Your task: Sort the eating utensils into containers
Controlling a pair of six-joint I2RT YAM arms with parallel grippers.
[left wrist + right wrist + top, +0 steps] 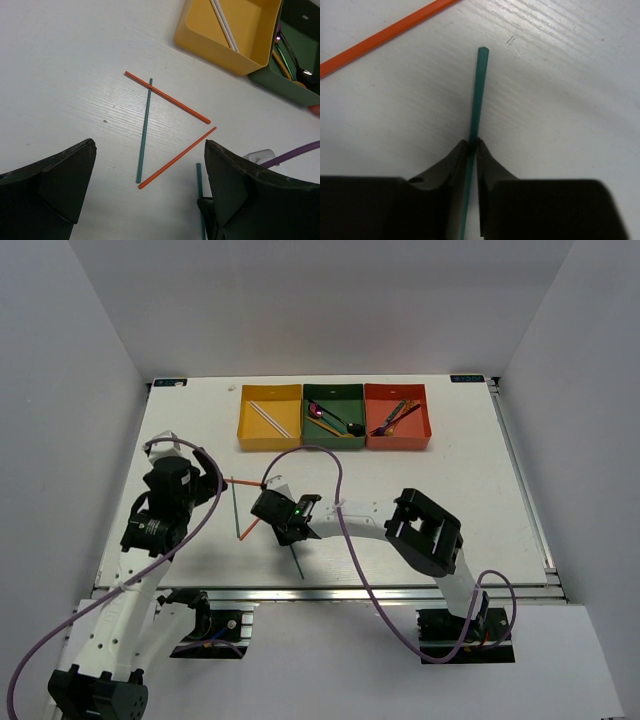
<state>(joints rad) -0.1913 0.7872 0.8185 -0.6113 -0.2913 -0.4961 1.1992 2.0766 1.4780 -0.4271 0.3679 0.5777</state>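
Note:
My right gripper (pixel 473 143) is shut on a grey-green chopstick (pixel 478 90) that lies on the white table; its tip reaches ahead of the fingers. From above, this gripper (pixel 288 530) sits mid-table with the chopstick's tail (pixel 298 565) sticking out toward the near edge. My left gripper (pixel 150 145) hangs open over the table with nothing between its fingers. Below it lie a second grey-green chopstick (pixel 144 130) and two orange-red chopsticks (pixel 167 97) (pixel 177 157). The three containers, yellow (pixel 248 430), dark green (pixel 334 390) and red-orange (pixel 425 420), stand in a row at the back.
The yellow tray holds two pale chopsticks (pixel 270 420). Spoons (pixel 335 420) lie in the green tray and forks (pixel 397 418) in the red one. A purple cable (pixel 345 530) loops over the right arm. White walls enclose the table.

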